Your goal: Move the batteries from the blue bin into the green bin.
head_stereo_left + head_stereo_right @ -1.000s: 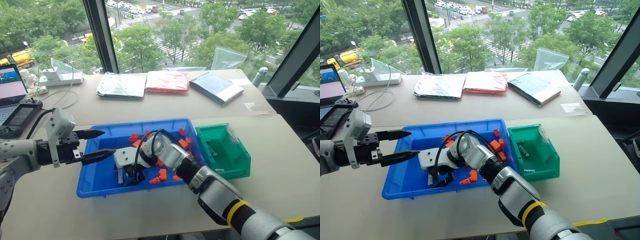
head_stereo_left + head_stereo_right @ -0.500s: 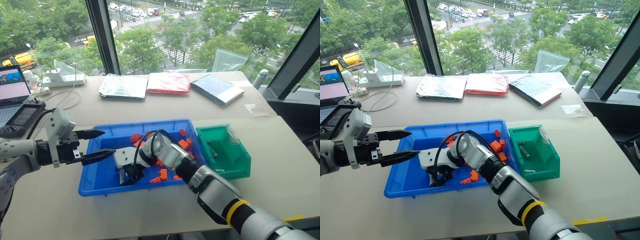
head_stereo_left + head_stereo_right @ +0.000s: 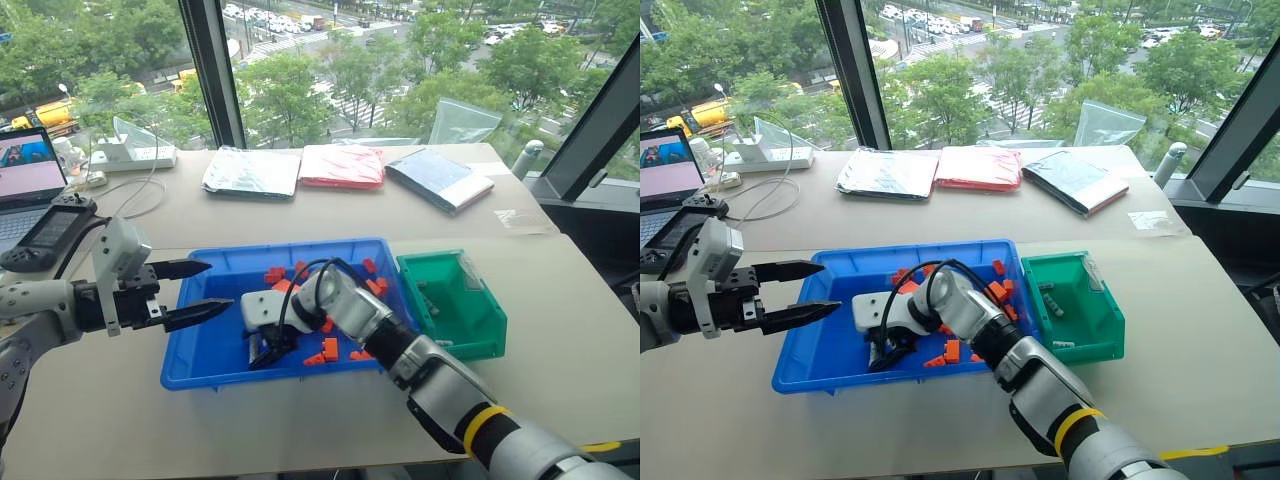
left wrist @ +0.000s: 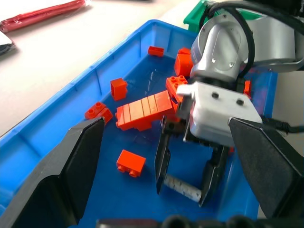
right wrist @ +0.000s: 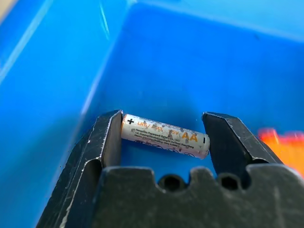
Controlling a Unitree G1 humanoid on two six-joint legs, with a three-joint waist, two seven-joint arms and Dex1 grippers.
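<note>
Right wrist view: the right tool [image 5: 164, 135] grips an AA battery [image 5: 165, 135] end to end between its two fingers, inside the blue bin [image 3: 215, 368] among orange bricks [image 4: 142, 110]. Beyond the bin's left end, the left tool [image 3: 197, 290] hovers with fingers spread wide, holding nothing. Beside the blue bin's right end on the table [image 3: 560, 300] stands the green bin [image 3: 480, 340], with grey batteries [image 3: 1048, 300] lying inside.

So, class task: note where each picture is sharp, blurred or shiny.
Right wrist view: the slim silvery battery lies sharp end-to-end between the right tool's fingers; an orange brick blurs. Left wrist view: left tool's fingers loom soft; light streaks the shallow blue plastic bin.
</note>
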